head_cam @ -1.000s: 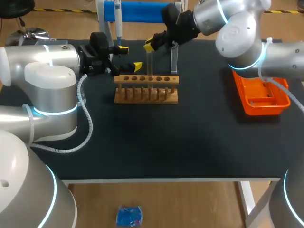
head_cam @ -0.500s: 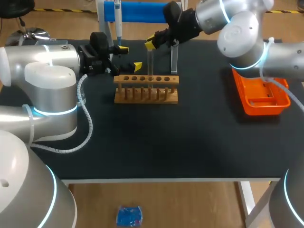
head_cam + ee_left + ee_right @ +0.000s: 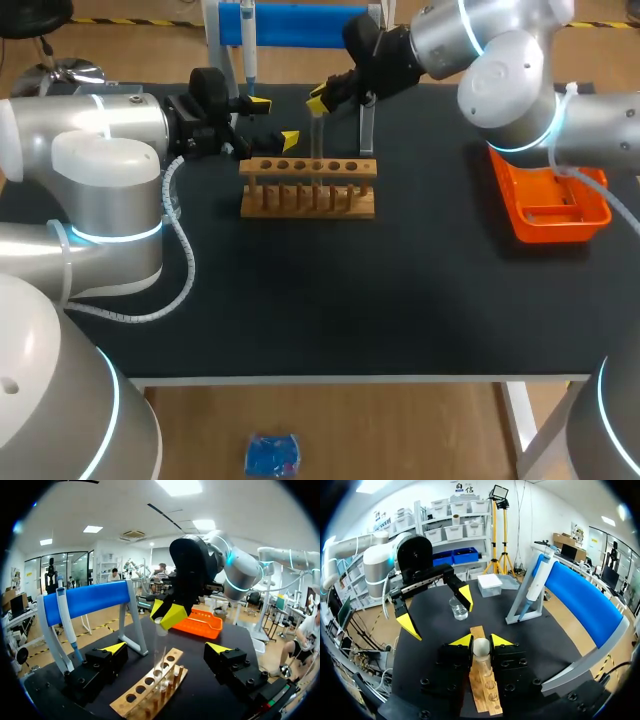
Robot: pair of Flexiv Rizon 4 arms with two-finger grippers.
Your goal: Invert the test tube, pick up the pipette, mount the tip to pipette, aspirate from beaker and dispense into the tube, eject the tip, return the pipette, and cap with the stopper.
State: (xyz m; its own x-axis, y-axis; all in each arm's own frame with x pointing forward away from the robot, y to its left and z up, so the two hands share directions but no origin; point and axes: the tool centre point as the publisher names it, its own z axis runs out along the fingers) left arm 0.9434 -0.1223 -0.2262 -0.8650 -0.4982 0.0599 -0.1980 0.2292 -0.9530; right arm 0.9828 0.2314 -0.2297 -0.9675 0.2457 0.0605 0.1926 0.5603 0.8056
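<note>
While the right end effector (image 3: 318, 97) hung over the back of the tabletop (image 3: 400, 290), its yellow-tipped fingers were clamped from two sides on the top of the test tube (image 3: 316, 140). The tube stood upright, its lower part reaching down to a middle hole of the wooden rack (image 3: 308, 187). Whether it sat fully in the hole could not be told. The left end effector (image 3: 274, 122) was near the rack's left end, its fingers wide apart and holding nothing. The pipette (image 3: 248, 50) hung on the blue stand (image 3: 300, 22) behind the rack. A beaker (image 3: 458, 607) stood to the left of the rack, and an orange tray (image 3: 520, 225) lay well apart on the right.
</note>
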